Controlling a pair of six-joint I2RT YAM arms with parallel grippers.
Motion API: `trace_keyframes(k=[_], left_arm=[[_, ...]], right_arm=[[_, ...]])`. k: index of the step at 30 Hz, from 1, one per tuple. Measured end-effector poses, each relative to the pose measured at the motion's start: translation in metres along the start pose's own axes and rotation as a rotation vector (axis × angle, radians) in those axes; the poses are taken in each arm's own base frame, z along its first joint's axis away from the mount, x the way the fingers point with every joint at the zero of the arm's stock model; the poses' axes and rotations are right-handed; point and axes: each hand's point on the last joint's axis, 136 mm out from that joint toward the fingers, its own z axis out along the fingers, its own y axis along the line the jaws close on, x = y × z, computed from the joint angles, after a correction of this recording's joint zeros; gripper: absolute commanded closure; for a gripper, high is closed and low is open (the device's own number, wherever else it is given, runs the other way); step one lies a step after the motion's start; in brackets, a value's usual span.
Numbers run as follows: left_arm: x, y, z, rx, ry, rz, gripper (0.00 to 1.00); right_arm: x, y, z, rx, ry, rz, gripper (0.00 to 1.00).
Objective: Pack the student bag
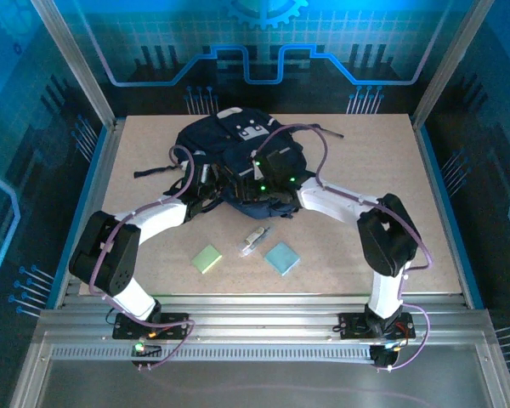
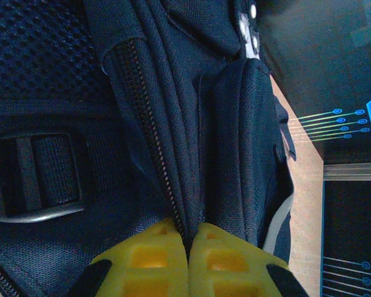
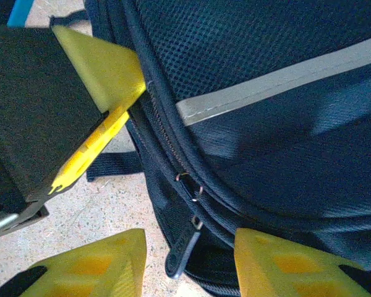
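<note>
Yellow pads of left gripper [image 2: 188, 250] were clenched on a fold of the student bag [image 2: 235, 124] right beside its zipper teeth. I'd say that anchored the fabric so the zip could run. Right gripper [image 3: 188, 242] stood released, fingers either side of the zipper pull [image 3: 183, 250], touching nothing, likely lining up to grab it. Bag lay slumped at the far middle of the table [image 1: 365, 161]. Green pad [image 1: 207, 258], blue pad [image 1: 281, 257] and small pale item [image 1: 255, 240] sat on the near side, not yet packed.
</note>
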Motion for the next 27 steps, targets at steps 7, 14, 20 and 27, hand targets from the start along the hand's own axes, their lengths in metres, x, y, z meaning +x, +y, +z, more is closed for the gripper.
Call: trace_keyframes(k=[7, 14, 20, 27], left_arm=[[0.004, 0.009, 0.0, -0.022, 0.008, 0.001, 1.0], [0.004, 0.01, 0.0, -0.028, 0.006, 0.001, 1.0], [0.007, 0.017, 0.0, -0.057, 0.015, 0.028, 1.0], [0.005, 0.021, 0.0, -0.071, 0.014, 0.054, 1.0]], right_arm=[[0.015, -0.004, 0.03, 0.069, 0.076, 0.043, 0.63], [0.019, -0.006, 0.036, 0.141, 0.105, 0.06, 0.56], [0.03, -0.012, 0.048, 0.232, 0.115, 0.036, 0.77], [0.035, -0.018, 0.048, 0.223, 0.116, 0.057, 1.0]])
